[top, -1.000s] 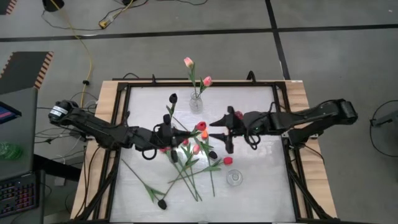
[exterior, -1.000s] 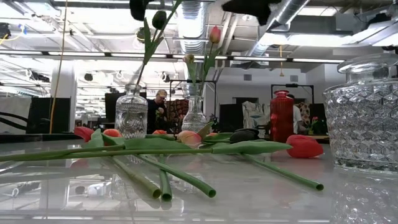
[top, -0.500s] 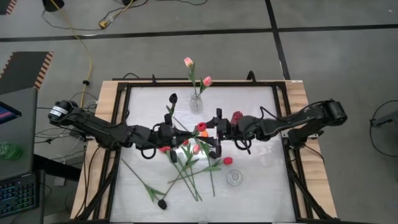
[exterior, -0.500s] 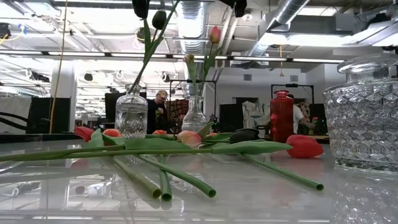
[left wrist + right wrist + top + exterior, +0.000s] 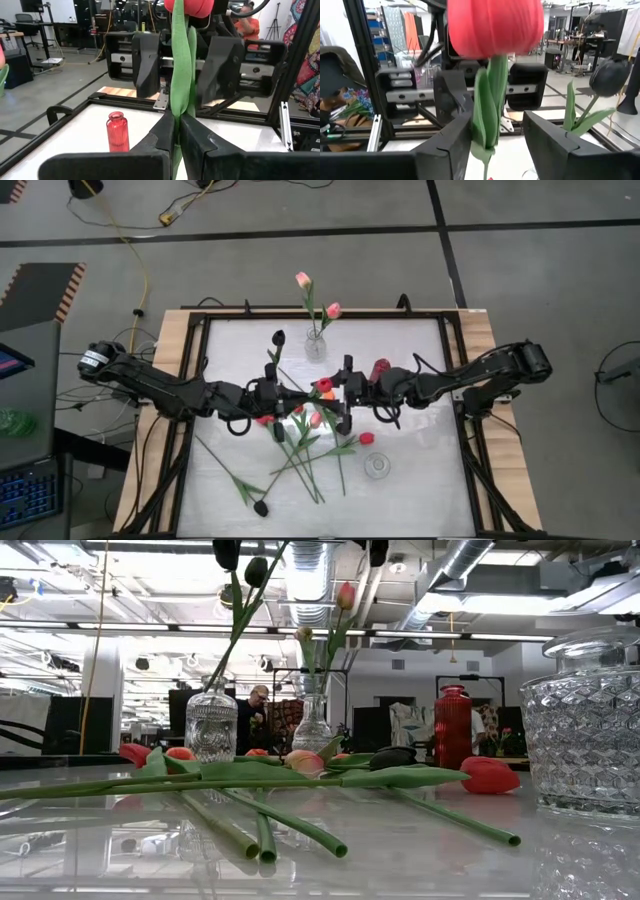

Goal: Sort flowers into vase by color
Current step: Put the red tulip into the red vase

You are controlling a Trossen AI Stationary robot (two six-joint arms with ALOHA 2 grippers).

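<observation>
A red tulip (image 5: 190, 5) stands upright in the air over the middle of the table, its head (image 5: 323, 384) seen from above. My left gripper (image 5: 176, 125) reaches in level from the table's left and is shut on it. My right gripper (image 5: 497, 120) faces it from the right, open, with one finger on each side of the leafy stem (image 5: 487, 110); I cannot tell whether they touch it. Two black tulips (image 5: 256, 570) stand in a clear vase (image 5: 211, 725), and pink tulips (image 5: 303, 280) stand in another (image 5: 316, 345). My left gripper pinches the red tulip's stem and wrapped leaves (image 5: 178, 107) between its two fingers, some way below the head. The fingers come level from the table's left and lie across the stem. The tulip is upright and lifted clear of the table, head above the fingers.
Several loose tulips (image 5: 310, 442) lie in a pile on the table under both grippers, one black tulip (image 5: 260, 507) near the front left. A red vase (image 5: 381, 367) stands under the right arm. A clear vase (image 5: 377, 466) stands near the front right.
My right gripper has moved toward the table's left, up to the red tulip, and has tipped to point level, so that its fingers now stand on either side of the stem. My left gripper and the tulip have kept still.
</observation>
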